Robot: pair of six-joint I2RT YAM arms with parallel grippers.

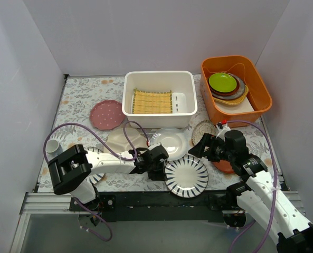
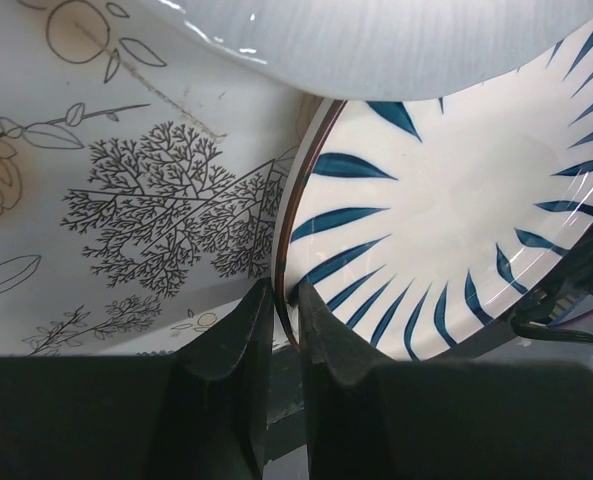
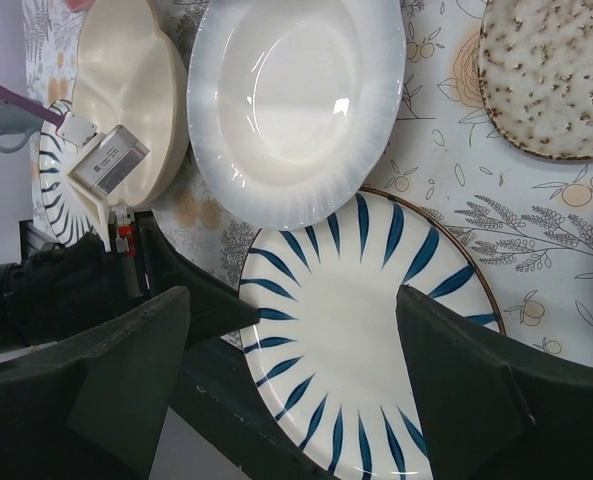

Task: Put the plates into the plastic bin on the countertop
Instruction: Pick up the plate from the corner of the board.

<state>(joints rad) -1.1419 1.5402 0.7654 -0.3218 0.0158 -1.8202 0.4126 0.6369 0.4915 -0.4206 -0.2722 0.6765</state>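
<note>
My left gripper is shut on the left rim of a white plate with dark-blue stripes, which sits at the countertop's near edge. That gripper reaches it from the left. My right gripper hovers open above the same plate, touching nothing. Behind it lie a glossy white plate, a cream three-section plate, a pink dotted plate and a beige lacy plate. A red-brown plate is partly hidden under my right arm. The white plastic bin stands at the back.
A yellow bamboo mat lies in the bin. An orange tub at the back right holds stacked green and brown dishes. A second striped plate lies under my left arm. A white cup stands at the left edge.
</note>
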